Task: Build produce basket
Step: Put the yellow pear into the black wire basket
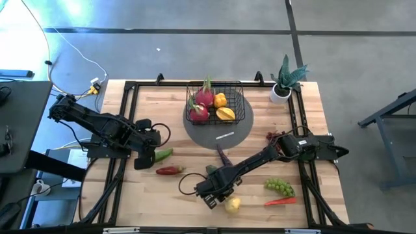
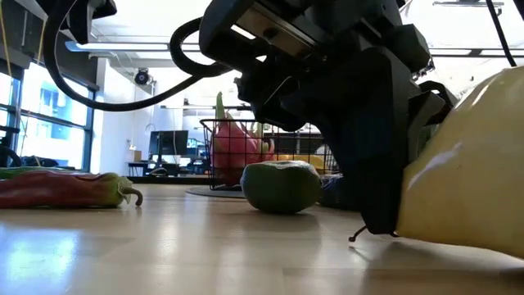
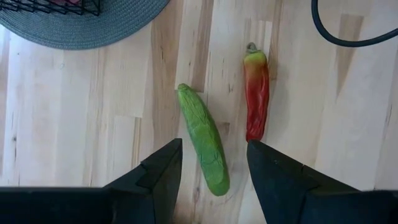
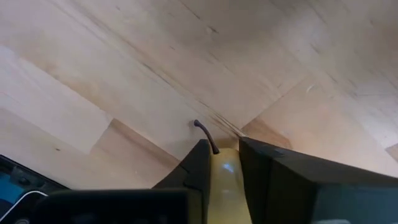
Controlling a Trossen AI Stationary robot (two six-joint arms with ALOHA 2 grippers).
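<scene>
While the left claw (image 3: 213, 171) gapes over the cucumber (image 3: 204, 140), the right claw (image 4: 221, 165) pinches a yellow fruit (image 1: 233, 205).

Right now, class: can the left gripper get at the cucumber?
Probably yes. The left gripper is open with the cucumber well below its fingers; the chilli lies apart beside it.

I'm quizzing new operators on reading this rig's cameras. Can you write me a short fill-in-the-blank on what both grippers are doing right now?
1. The right gripper is closed on a pale ____ fruit with a thin stem, near the table's front edge.
2. The left gripper is open, its fingers high above the green ____.
3. Beside that lies a red ____ on the bare wood.
4. The basket stands on a round grey ____.

Missing words: yellow; cucumber; chilli; mat
</scene>
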